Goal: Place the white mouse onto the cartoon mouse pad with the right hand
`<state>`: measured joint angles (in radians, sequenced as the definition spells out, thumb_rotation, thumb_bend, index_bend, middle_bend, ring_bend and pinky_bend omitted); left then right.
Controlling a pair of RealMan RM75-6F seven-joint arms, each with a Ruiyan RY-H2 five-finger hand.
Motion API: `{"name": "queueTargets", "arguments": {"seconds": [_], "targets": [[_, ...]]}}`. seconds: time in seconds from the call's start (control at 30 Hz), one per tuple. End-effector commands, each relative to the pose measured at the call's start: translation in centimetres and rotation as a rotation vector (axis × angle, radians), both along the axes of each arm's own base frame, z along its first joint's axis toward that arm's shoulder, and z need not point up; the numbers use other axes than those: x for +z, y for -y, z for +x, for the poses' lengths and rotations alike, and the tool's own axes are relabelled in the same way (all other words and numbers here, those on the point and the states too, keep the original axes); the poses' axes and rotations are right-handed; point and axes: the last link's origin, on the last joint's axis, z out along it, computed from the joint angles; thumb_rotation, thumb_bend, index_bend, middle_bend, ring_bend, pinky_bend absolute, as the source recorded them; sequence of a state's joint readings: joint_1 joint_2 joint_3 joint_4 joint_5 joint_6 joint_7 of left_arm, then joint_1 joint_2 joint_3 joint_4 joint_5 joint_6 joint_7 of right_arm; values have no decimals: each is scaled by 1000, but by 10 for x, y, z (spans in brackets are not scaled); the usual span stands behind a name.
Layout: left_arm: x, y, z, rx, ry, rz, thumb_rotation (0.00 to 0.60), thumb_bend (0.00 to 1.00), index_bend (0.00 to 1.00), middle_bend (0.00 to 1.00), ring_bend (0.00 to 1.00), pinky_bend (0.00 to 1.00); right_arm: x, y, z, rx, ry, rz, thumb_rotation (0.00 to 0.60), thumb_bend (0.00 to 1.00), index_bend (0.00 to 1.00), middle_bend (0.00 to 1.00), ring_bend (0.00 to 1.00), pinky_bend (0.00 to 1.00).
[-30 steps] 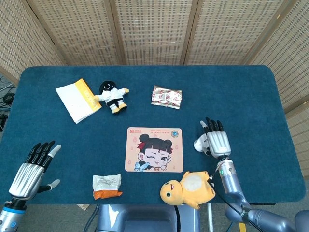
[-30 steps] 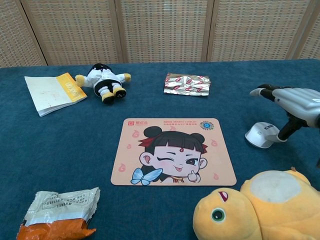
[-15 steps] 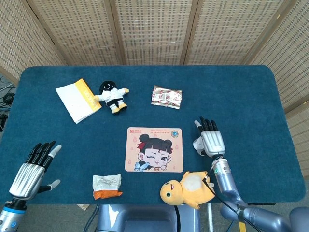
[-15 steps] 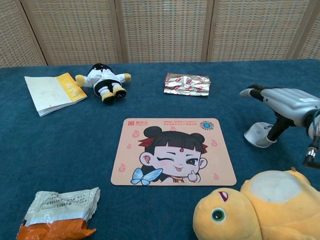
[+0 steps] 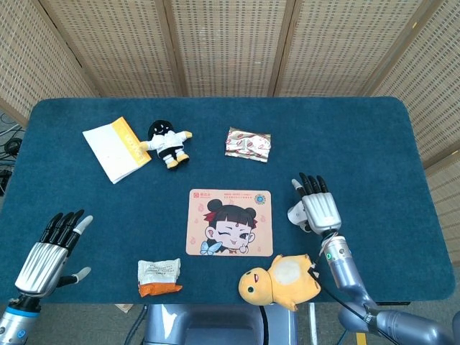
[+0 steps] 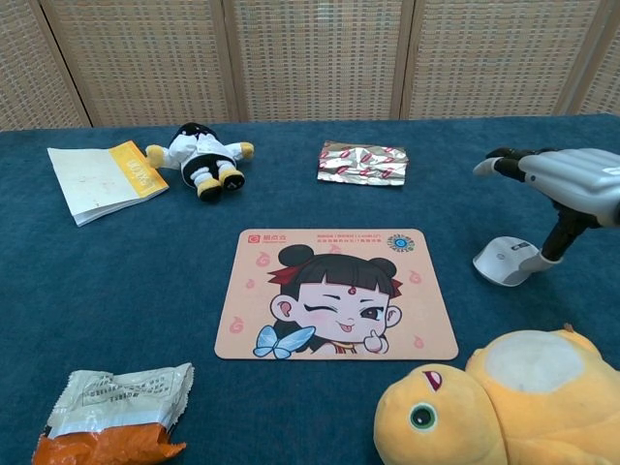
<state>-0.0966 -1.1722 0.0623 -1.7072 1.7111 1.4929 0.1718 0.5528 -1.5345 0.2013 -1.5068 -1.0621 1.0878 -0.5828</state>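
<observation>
Right hand [image 6: 572, 184] is hovering over the white mouse [image 6: 504, 262], fingers spread, thumb touching it, gripping nothing; mouse is lying beside the mouse pad [image 6: 336, 294].

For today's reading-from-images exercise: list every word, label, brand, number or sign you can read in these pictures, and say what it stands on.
None can be read.
Mouse pad: red logo box, line of small print and round badge along its top edge, too small.
Snack packet: grey print, blurred.
Booklet: marks on its yellow strip, blurred.
Foil pack: red pattern, no legible words.
</observation>
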Motion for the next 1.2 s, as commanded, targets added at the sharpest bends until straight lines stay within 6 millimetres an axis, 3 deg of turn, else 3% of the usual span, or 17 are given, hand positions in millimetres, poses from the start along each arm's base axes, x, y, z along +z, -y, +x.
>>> {"name": "queueTargets", "arguments": {"seconds": [0.03,0.2,0.53,1.2], "targets": [[0,1,1,-5,2,0,600,55,0,0,0,0,14,-1,3,0,-56,33,600,0,163,6,0,0],[0,3,3,-13,2,-4,600,55,0,0,0,0,17,0,7,4,-80,47,600,0,221,53,0,0],[0,4,3,-15,1,-5,600,55,0,0,0,0,4,6,9,23,-119,65,600,0,279,63,0,0],[-6,1,2,-6,-22,-12,600,54,0,0,0,0,-8,19,-21,-19,-151,77,600,0,302,66,0,0]]}}
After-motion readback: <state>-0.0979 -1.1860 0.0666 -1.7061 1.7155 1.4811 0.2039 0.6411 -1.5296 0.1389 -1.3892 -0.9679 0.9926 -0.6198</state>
